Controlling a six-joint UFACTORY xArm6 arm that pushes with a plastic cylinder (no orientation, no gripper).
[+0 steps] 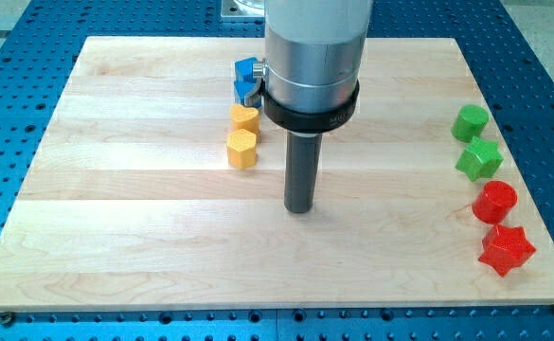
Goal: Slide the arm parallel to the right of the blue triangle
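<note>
Resting on the bare board [144, 246] near frame centre: my tip [300, 210], lower end of a dark rod under a wide silver cylinder with a black collar. No pincer on this arm, so nothing to open, clench or grasp; tip touching no block.

Up and left of the tip, well apart from it, two yellow blocks in a short column: a yellow heart [244, 117] above, a yellow hexagon [242, 149] just below, close to touching. Directly above the heart, two blue blocks, both partly hidden behind the silver cylinder: a blue block [247, 68] at the top, shape unclear, and under it a second blue piece [245, 90], presumably the blue triangle, though too much covered to be sure. Tip sitting lower in the frame than both, and to their right.

Far right of the frame, well apart from the tip, a column of four: green cylinder [470, 122], green star [479, 159], red cylinder [494, 202], red star [507, 249] at lower right.

Board pale wood, planked, lying on a blue perforated table [542, 57] visible on all sides.
</note>
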